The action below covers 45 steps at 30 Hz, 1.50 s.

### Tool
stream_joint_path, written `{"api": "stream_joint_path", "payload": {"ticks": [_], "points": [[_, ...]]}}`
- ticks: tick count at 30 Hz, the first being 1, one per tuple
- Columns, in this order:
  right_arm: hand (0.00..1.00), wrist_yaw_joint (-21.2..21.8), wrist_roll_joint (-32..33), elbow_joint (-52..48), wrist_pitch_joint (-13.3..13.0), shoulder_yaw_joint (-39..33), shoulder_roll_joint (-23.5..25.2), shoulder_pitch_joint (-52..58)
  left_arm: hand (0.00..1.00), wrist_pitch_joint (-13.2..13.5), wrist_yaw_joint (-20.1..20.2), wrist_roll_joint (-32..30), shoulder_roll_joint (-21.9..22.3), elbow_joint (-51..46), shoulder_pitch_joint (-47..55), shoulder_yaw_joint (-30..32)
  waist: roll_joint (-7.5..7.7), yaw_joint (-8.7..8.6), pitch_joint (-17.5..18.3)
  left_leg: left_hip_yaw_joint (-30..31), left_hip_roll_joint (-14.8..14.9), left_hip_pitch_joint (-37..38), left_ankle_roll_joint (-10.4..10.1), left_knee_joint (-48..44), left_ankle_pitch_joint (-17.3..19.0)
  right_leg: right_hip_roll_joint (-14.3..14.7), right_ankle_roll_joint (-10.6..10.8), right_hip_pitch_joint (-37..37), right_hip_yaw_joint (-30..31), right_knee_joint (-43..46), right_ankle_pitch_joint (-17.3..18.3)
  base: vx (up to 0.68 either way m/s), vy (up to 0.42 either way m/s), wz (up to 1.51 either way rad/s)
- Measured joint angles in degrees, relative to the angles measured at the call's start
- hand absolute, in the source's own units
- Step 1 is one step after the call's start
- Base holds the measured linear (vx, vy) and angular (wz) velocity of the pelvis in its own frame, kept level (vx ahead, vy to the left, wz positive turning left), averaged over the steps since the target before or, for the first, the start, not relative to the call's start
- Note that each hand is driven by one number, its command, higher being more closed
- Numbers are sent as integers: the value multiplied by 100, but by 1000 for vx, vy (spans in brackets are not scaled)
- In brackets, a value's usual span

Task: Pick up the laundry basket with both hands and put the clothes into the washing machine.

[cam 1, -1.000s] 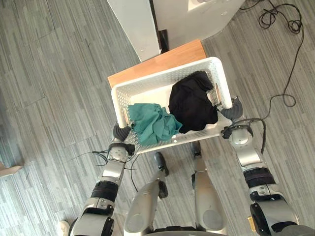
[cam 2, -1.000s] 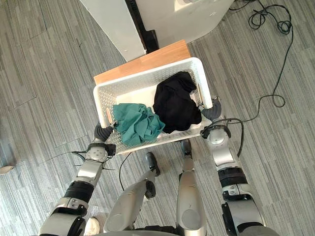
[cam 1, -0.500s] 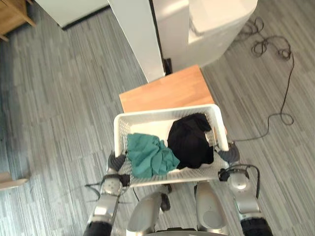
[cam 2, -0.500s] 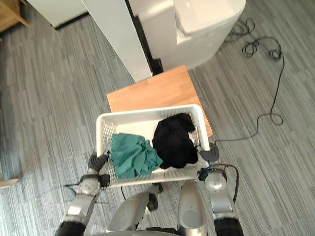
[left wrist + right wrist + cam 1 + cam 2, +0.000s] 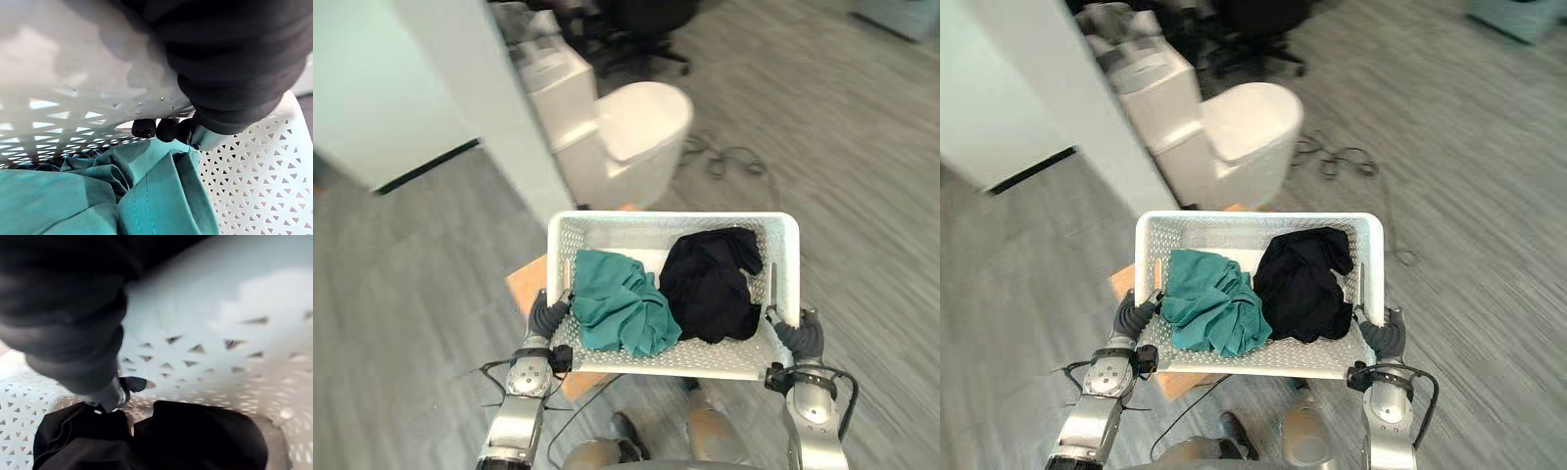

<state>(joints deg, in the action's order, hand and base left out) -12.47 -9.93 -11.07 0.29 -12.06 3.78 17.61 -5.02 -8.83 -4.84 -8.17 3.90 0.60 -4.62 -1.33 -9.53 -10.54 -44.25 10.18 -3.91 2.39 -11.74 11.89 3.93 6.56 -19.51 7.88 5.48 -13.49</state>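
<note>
The left hand [image 5: 546, 315] and right hand [image 5: 800, 336] each curl their fingers through a side handle of the white laundry basket [image 5: 674, 223], held between them over a wooden table [image 5: 523, 285]. Inside, a teal garment [image 5: 617, 308] lies beside a black garment [image 5: 710, 284] — touching. A white toilet [image 5: 626, 137] stands just beyond.

Clothes [image 5: 705, 289] in basket [image 5: 671, 217], white toilet [image 5: 631, 122] beyond

The left arm [image 5: 516, 419] and right arm [image 5: 816, 431] are shiny silver-grey. The left hand [image 5: 546, 315] and right hand [image 5: 800, 336] wear dark ribbed covers — and the silver fingers [image 5: 167, 129] have dark tips.
</note>
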Motion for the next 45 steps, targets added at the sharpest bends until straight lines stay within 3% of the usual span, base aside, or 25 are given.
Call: {"api": "stream_joint_path", "payload": {"ticks": [1, 3, 5, 7, 11, 14, 16, 17, 18, 19, 20, 21, 22, 24, 27, 28, 31, 33, 34, 35, 36, 38, 41, 43, 45], "points": [[100, -25, 10, 0, -6, -7, -2, 5, 100, 2, 2, 20, 25, 145, -62, -3, 23, -128, 7, -234, 131, 78, 2, -70, -4, -100, -331, -102, -613, 919, 706, 26, -18, -135], [100, -119, -113, 54, -35, -42, -3, 5, 100, 47, 2, 78, 122, 180, 17, -3, 35, -230, 26, -613, 262, 307, 2, -129, -3, -496, -515, 43, -1014, 1752, 1433, 16, -28, -132], [100, -182, -164, 151, -45, -41, -7, -27, 100, 90, 2, 187, 123, 200, 39, -9, 32, -219, 40, -836, 347, 427, -5, -158, -2, -892, -489, 206, -1300, 1705, 1535, 4, -126, -114], [100, -251, -194, 212, -44, -44, -13, -68, 100, 123, 2, 366, 118, 339, 39, -49, 67, -217, 63, -986, 388, 484, -80, -261, -16, -1227, -267, 494, -1537, 987, 1063, 24, -245, -68], [100, -323, -254, 396, 14, -142, -77, -91, 100, 124, 1, 643, 231, 630, 39, -164, -91, -167, 120, -993, 685, 597, -621, -251, -198, -881, 6, 1104, -1818, -176, 1192, 22, -369, -46], [100, -367, -257, 392, 10, -332, -155, 125, 100, 124, 2, 675, 352, 798, 49, -419, -255, -225, 127, -736, 1150, 558, -744, -761, -138, -658, -328, 1092, -2035, 378, 1728, -11, -224, 25], [100, -367, -256, 387, -13, -370, -189, 281, 100, 124, 8, 782, 364, 852, 118, -534, -275, -207, 121, -548, 1525, 571, -645, -1366, -92, -577, -509, 1018, -2057, 1046, 2222, -22, -184, 5], [100, -363, -259, 387, -24, -362, -197, 302, 100, 125, 8, 875, 369, 891, 187, -543, -288, -200, 115, -284, 1719, 497, -286, -1790, -90, -498, -616, 1026, -2026, 1261, 2413, -37, -291, -25], [100, -359, -319, 342, -9, -303, -217, 308, 100, 141, 5, 962, 383, 887, 356, -529, -334, -147, 109, 426, 1909, 247, 424, -2457, -241, -347, -816, 1121, -1920, 1407, 2564, 26, -357, -59], [100, -358, -390, 197, 6, -201, -324, 346, 100, 173, 4, 1061, 440, 823, 616, -452, -380, 8, 56, 1649, 1802, -240, 561, -3189, -389, -220, -996, 1227, -1716, 1427, 2702, 59, -281, -79], [100, -357, -417, 171, 0, -175, -450, 378, 100, 185, 5, 1122, 539, 793, 757, -444, -428, 109, 71, 2313, 1476, -449, 191, -3428, -173, -227, -1023, 1230, -1561, 1430, 2765, 120, -116, -111], [100, -344, -418, 166, 2, -133, -669, 351, 100, 207, 13, 1191, 706, 659, 1031, -444, -522, 286, 91, 3108, 713, -749, -130, -3586, 124, -199, -1109, 1239, -1269, 1406, 2801, 120, -25, -114], [100, -261, -422, 167, 12, -78, -843, 276, 100, 235, 35, 1219, 760, 551, 1255, -440, -611, 420, 63, 3408, 152, -1000, -55, -3433, 298, -148, -1196, 1350, -1075, 1237, 2753, 136, -5, -105], [100, -183, -422, 150, 14, 132, -970, 239, 100, 289, 71, 1276, 751, 324, 1571, -312, -600, 620, 42, 3490, -393, -1371, -98, -2500, 286, -74, -1289, 1455, -837, 1069, 2703, 235, -58, -84], [100, -87, -450, 227, 11, 384, -1032, -59, 100, 320, 100, 1325, 784, -92, 1973, -31, -615, 919, 39, 4336, -752, -1755, -955, -373, -443, 182, -1252, 1591, -395, 885, 2802, 277, -41, -86], [100, -85, -478, 352, 12, 524, -1112, -259, 100, 321, 92, 1325, 869, -195, 2053, 106, -609, 1060, 29, 4573, -744, -1763, -1066, -194, -778, 250, -1118, 1719, -162, 844, 2880, 480, 10, -100], [100, -81, -601, 415, 7, 851, -1153, -598, 100, 321, -8, 1401, 1040, -319, 2155, 420, -382, 1075, 95, 4500, -1063, -1728, -723, -726, -944, 8, -853, 1878, 374, 1049, 3255, 517, 78, -81], [100, 21, -607, 689, -91, 882, -1061, -754, 100, 330, -20, 1439, 1001, -375, 2176, 545, -168, 1066, 8, 4112, -1331, -1013, -150, -582, -834, -217, -54, 1651, 555, 2638, 3551, 614, 90, -68], [100, 46, -606, 772, -90, 866, -1027, -771, 100, 314, -26, 1437, 935, -373, 2142, 548, -127, 1022, -13, 4066, -1389, -848, -26, -611, -731, -229, 211, 1467, 521, 3297, 3426, 726, 119, -33], [100, 137, -605, 856, -92, 805, -976, -721, 100, 294, -17, 1438, 798, -376, 2076, 468, -112, 947, -34, 4059, -1393, -339, 74, -508, -419, -267, 309, 888, 142, 4822, 2532, 605, 95, -17], [100, 168, -603, 866, -96, 807, -959, -709, 100, 293, -16, 1439, 753, -376, 2077, 466, -91, 903, -53, 4068, -1396, -100, 107, -405, -352, -330, 36, 711, -46, 5311, 2359, 607, 88, -20], [100, 270, -603, 867, -120, 779, -904, -693, 100, 292, -27, 1439, 701, -383, 2033, 489, -142, 768, -139, 4106, -1264, 724, 328, -147, -46, -491, -769, 11, -633, 6094, 2880, 585, 2, -34], [100, 270, -543, 811, -152, 664, -751, -645, 100, 297, -24, 1443, 542, -385, 1812, 461, -240, 640, -137, 4181, -910, 1215, 389, -15, 218, -362, -592, -706, -923, 4788, 3036, 619, -49, -17], [100, 250, -397, 560, -147, 471, -532, -324, 100, 297, -5, 1440, 295, -385, 1520, 270, 0, 493, -67, 4306, -821, 1522, 384, 3, 239, -457, -270, -770, -790, 1933, 2293, 685, -175, 45], [100, 223, -358, 362, -150, 392, -540, -134, 100, 299, -1, 1438, 327, -298, 1413, 121, -16, 368, -38, 4729, -692, 1719, 312, -262, 287, -396, -392, -631, -668, 1867, 1490, 715, -271, 54]]}}
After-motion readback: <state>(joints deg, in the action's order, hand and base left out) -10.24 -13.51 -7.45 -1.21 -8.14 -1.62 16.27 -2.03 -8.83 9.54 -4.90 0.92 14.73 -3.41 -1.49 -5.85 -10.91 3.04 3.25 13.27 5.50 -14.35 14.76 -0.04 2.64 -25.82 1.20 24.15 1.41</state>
